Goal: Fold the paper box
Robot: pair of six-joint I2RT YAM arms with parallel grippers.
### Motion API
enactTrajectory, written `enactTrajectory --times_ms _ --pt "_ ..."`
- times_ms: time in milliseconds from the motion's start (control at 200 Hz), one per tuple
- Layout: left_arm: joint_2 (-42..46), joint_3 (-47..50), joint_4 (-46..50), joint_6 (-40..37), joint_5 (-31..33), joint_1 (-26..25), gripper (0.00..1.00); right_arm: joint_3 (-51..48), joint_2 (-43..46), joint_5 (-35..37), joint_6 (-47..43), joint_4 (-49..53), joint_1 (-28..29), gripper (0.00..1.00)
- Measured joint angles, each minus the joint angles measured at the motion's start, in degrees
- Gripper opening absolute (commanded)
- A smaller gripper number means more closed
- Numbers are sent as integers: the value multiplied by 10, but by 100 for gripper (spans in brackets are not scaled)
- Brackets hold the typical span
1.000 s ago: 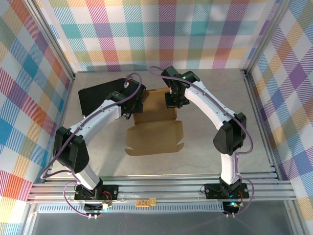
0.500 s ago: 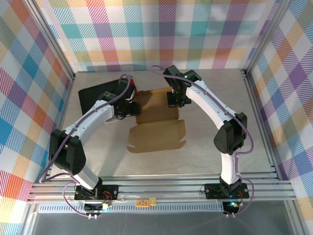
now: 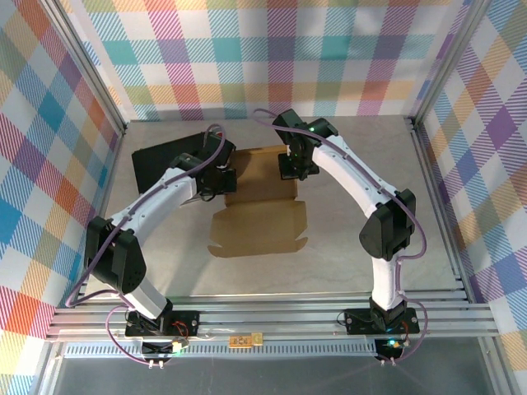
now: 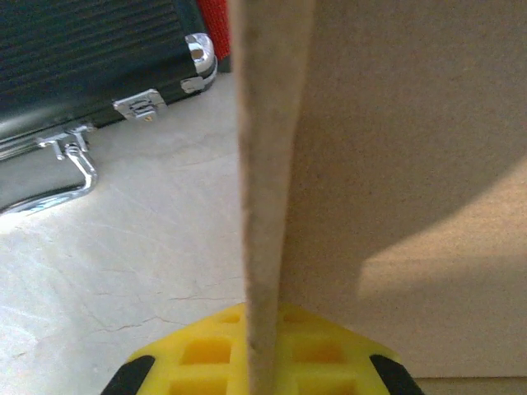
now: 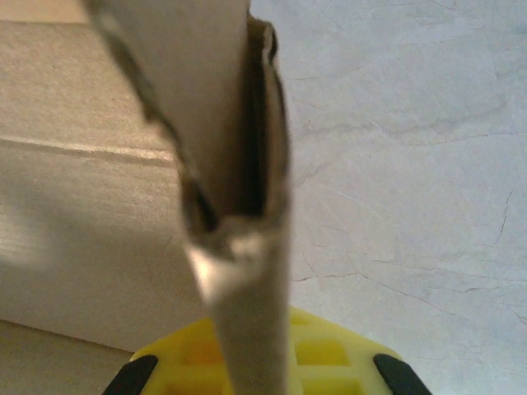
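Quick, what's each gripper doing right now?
Left gripper: closed on the paper box, at its left wall.
Right gripper: closed on the paper box's folded right wall.

1. The paper box (image 3: 259, 230) is matt brown cardboard; its cut edge looks rough and fibrous.
2. The surface (image 4: 123, 247) is pale, smooth and stone-like, with fine dark veins and a slight sheen.
3. The case (image 4: 82, 49) has a ribbed black shell with shiny metal latches (image 4: 140, 105).

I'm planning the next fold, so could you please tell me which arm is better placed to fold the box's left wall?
Left, probably: the left claw is shut on the paper box's left wall, a single sheet; the right claw pinches the doubled wall opposite.
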State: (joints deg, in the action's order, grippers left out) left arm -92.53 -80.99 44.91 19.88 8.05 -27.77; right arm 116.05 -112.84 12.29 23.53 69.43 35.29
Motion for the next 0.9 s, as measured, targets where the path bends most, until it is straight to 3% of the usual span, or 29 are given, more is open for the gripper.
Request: enactTrajectory --times_ms 70,175,335,605,900 --pt "0 -9 12 -1 13 -1 41 0 0 -4 0 -2 -1 0" --pt "0 -35 46 10 30 1 57 -6 1 -15 7 -3 -15 0" --pt "5 -118 104 80 35 8 58 -65 15 -50 41 -31 -63 0" --pt "101 -151 181 300 -4 15 55 -176 76 -88 142 -97 -164 0" --pt "146 -75 149 513 -61 -91 60 -201 95 -89 212 -139 -169 0"
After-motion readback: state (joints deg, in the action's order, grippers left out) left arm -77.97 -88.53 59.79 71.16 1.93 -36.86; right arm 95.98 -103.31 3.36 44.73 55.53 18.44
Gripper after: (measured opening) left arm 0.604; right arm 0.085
